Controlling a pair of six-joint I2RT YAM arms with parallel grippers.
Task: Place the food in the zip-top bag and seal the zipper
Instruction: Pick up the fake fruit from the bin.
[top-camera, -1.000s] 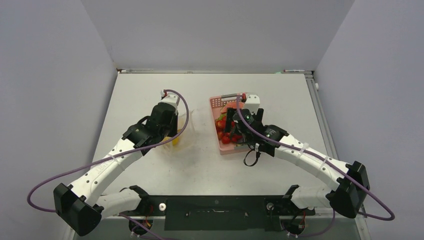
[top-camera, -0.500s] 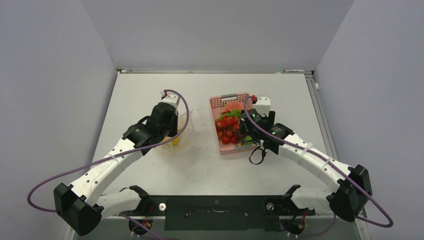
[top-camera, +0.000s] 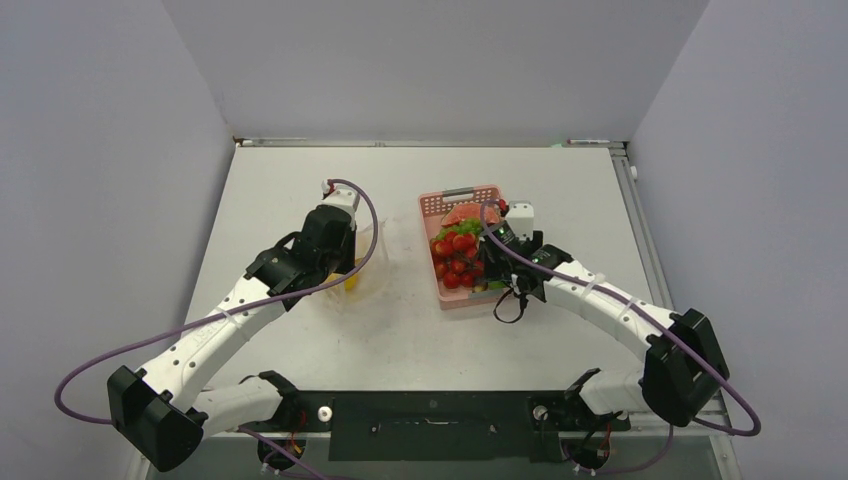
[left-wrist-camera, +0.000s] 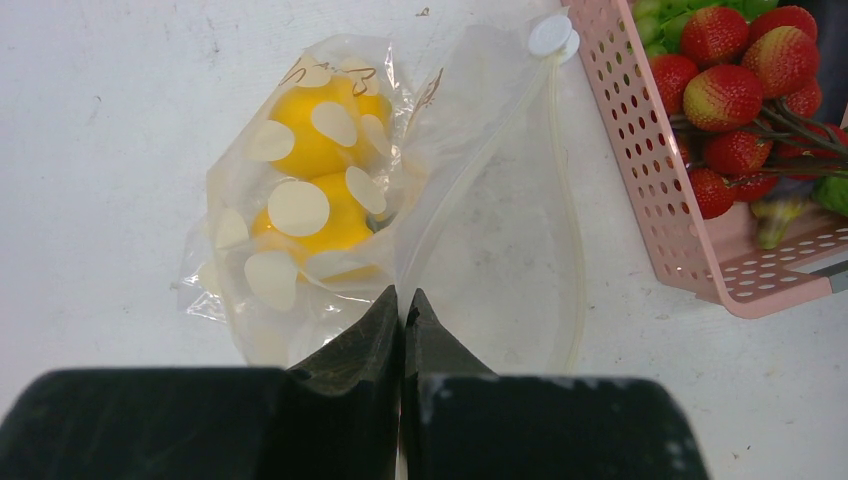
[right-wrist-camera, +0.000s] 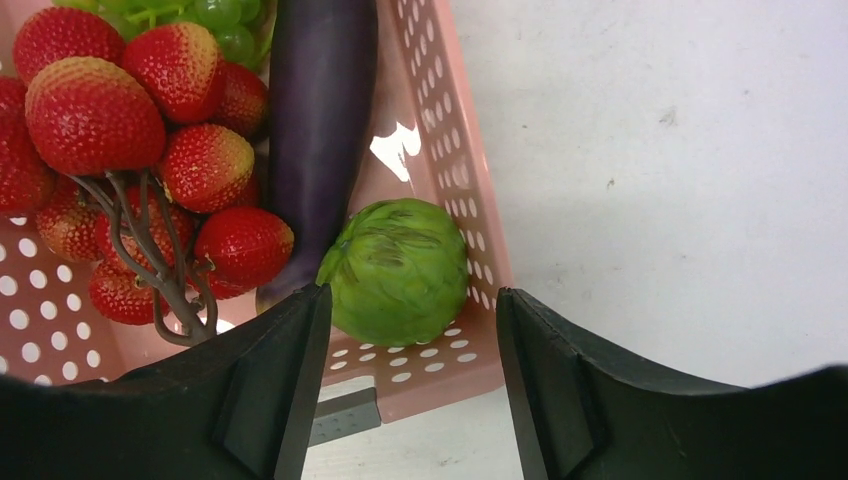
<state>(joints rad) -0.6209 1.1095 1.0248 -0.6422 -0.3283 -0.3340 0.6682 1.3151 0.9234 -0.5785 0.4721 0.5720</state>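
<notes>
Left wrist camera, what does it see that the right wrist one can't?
Left wrist only: the zip-top bag, yellow food inside it, the zipper, and the left gripper shut on the bag's edge. Clearer in the right wrist view: the purple eggplant and the round green piece, straddled by the open right gripper. Both: the pink basket and the cluster of red fruit.

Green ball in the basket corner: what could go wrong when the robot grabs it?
The right gripper straddles the green piece, wedged in a corner of the pink basket, so one finger might catch the wall and drag the basket. The eggplant lies right beside it and could get pinched too.
</notes>
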